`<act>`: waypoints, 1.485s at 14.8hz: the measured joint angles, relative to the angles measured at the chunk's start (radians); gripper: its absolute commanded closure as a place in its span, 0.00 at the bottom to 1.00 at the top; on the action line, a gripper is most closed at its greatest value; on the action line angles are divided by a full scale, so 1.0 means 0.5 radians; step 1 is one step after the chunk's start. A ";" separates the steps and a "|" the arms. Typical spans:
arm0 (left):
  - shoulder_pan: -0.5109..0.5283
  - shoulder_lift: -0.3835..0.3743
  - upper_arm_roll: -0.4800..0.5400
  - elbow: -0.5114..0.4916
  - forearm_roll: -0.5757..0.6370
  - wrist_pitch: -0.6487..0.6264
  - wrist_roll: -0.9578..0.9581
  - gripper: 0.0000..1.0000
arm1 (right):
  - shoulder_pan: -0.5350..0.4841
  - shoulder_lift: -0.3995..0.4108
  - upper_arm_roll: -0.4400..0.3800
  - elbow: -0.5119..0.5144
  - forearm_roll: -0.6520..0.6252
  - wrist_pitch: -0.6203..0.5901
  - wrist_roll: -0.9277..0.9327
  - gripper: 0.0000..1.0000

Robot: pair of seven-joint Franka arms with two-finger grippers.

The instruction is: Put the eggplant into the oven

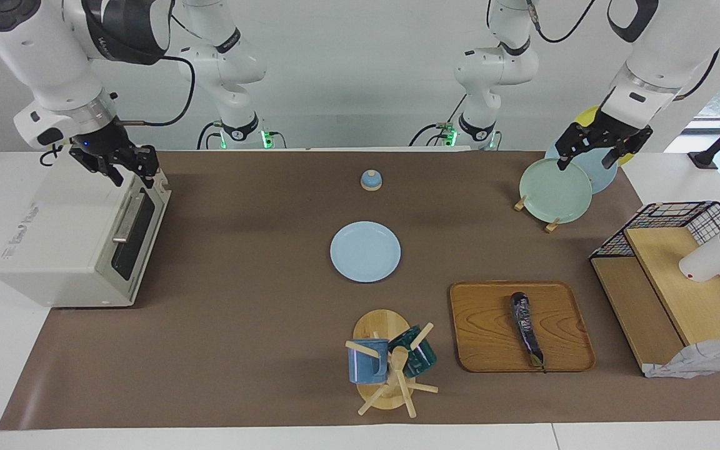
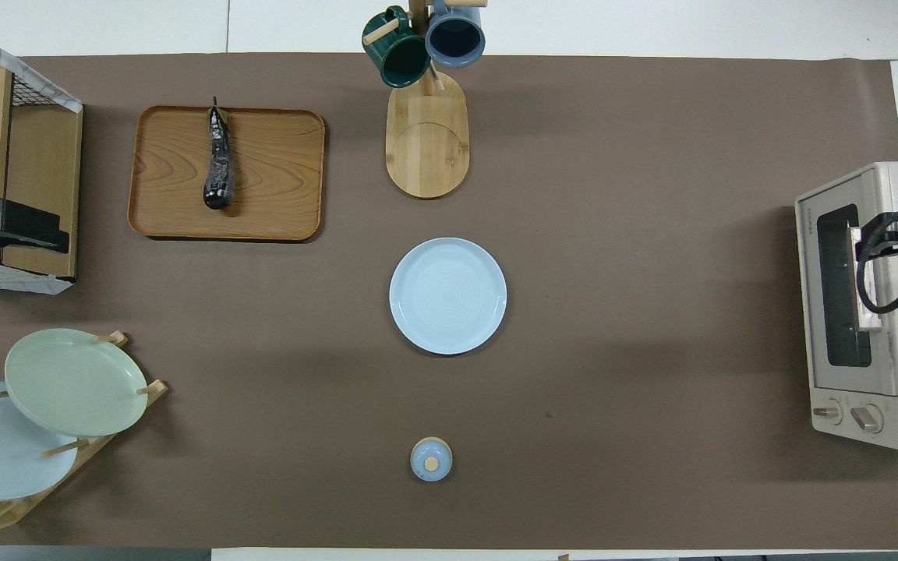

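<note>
Right then, my right gripper (image 1: pixel 130 172) was at the top edge of the oven (image 1: pixel 66 250) door, by the bar handle (image 1: pixel 124 225). Its fingers were partly open, but I could not tell if they had hold of the handle. The door looked closed. The oven stood at the right arm's end of the table, partly off the brown mat (image 1: pixel 241 325), with its door toward the middle of the table.

My left gripper (image 1: pixel 588 161) hung by the wire shelf at the left arm's end, near the plate rack. Its fingers were wide apart and held nothing. That arm waited. A green plate (image 1: pixel 555 190) leaned in the rack, with a pale blue one and a yellow one stacked nearer to the robots.

The eggplant (image 1: pixel 527 328) lay on the wooden tray (image 1: pixel 485 331), well apart from the oven. The tray sat close to the mat's edge farthest from the robots, toward the left arm's end. The stem tip pointed at that edge.

A blue plate (image 1: pixel 365 251) lay flat in the middle of the mat. A small blue knob (image 1: pixel 370 180) stood nearer to the robots than the plate. A mug stand (image 1: pixel 385 362) with a blue mug and a green mug stood beside the tray. A wire shelf (image 1: pixel 679 275) stood at the left arm's end of the table.
</note>
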 measured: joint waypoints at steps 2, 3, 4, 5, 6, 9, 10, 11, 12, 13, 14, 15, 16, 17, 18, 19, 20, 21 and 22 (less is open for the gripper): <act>0.000 0.003 0.000 -0.003 0.000 0.007 -0.003 0.00 | -0.077 -0.051 -0.005 -0.162 0.000 0.115 0.000 1.00; 0.000 0.005 0.000 -0.008 -0.001 0.016 -0.005 0.00 | -0.117 -0.072 -0.008 -0.227 -0.004 0.145 0.000 1.00; 0.000 0.009 0.000 -0.016 -0.004 0.028 -0.006 0.00 | -0.142 -0.089 -0.013 -0.277 -0.016 0.162 0.000 1.00; 0.000 0.020 0.000 -0.026 -0.007 0.040 -0.007 0.00 | -0.155 -0.100 -0.016 -0.313 -0.036 0.172 0.001 1.00; 0.000 0.043 0.000 -0.034 -0.007 0.065 -0.008 0.00 | -0.167 -0.106 -0.016 -0.345 -0.049 0.192 0.004 1.00; 0.000 0.163 -0.001 -0.037 -0.010 0.158 -0.008 0.00 | -0.179 -0.106 -0.016 -0.430 -0.056 0.288 0.008 1.00; -0.001 0.215 -0.003 -0.034 -0.022 0.185 -0.008 0.00 | -0.179 -0.103 -0.016 -0.455 -0.057 0.326 0.008 1.00; -0.001 0.274 -0.003 -0.025 -0.050 0.222 -0.009 0.00 | -0.179 -0.095 -0.016 -0.476 -0.063 0.362 0.008 1.00; -0.001 0.336 -0.004 -0.012 -0.078 0.265 -0.010 0.00 | -0.179 -0.085 -0.016 -0.494 -0.085 0.393 0.008 1.00; -0.001 0.400 -0.005 0.006 -0.094 0.306 -0.011 0.00 | -0.179 -0.073 -0.016 -0.505 -0.113 0.417 0.009 1.00; -0.002 0.462 -0.006 0.028 -0.100 0.336 -0.012 0.00 | -0.179 -0.063 -0.016 -0.513 -0.128 0.434 0.009 1.00; -0.003 0.526 -0.007 0.055 -0.102 0.367 -0.013 0.00 | -0.179 -0.054 -0.016 -0.518 -0.135 0.447 0.009 1.00; -0.006 0.592 -0.011 0.083 -0.102 0.411 -0.013 0.00 | -0.179 -0.046 -0.016 -0.525 -0.138 0.464 0.009 1.00; -0.010 0.654 -0.018 0.106 -0.103 0.464 -0.013 0.00 | -0.179 -0.040 -0.015 -0.531 -0.140 0.476 0.009 1.00; -0.016 0.711 -0.026 0.121 -0.105 0.516 -0.014 0.00 | -0.179 -0.038 -0.014 -0.535 -0.141 0.479 0.009 1.00; -0.026 0.759 -0.029 0.131 -0.115 0.561 -0.016 0.00 | -0.179 -0.036 -0.012 -0.537 -0.141 0.481 0.009 1.00; -0.038 0.806 -0.029 0.136 -0.135 0.612 -0.017 0.00 | -0.179 -0.036 -0.010 -0.540 -0.141 0.492 0.009 1.00; -0.049 0.854 -0.029 0.139 -0.155 0.661 -0.018 0.00 | -0.179 -0.035 -0.007 -0.548 -0.141 0.513 0.009 1.00; -0.061 0.911 -0.031 0.148 -0.162 0.711 -0.018 0.00 | -0.179 -0.034 -0.004 -0.560 -0.141 0.533 0.009 1.00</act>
